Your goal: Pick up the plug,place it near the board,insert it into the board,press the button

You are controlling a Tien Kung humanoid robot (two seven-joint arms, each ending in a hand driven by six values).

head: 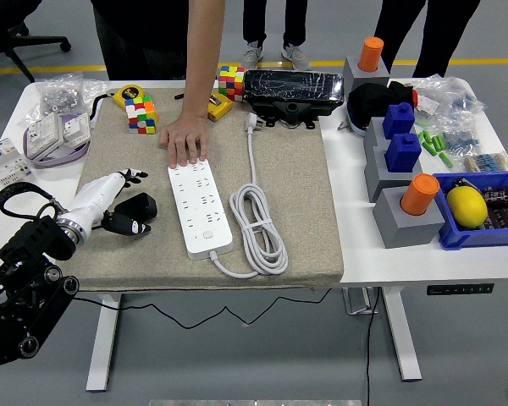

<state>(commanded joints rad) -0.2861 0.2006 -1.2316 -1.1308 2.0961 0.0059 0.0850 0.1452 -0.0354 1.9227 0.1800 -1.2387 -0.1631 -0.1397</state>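
The black plug [143, 205] lies on the beige mat [296, 194], left of the white power board [201, 205]. My left hand [129, 201], white with black fingertips, comes in from the lower left and rests against the plug's left side. Its fingers [135, 175] spread above the plug and the thumb lies below it, without closing on it. A person's hand [184, 138] presses flat on the board's far end. The board's button [207, 238] sits near its front end. My right arm is out of view.
The board's white cable [258, 224] lies coiled to its right. Colour cubes [140, 114], a tape measure [129, 91] and a black case [292, 89] line the mat's far edge. Grey and blue blocks [402, 152] and a blue bin [483, 207] stand at the right.
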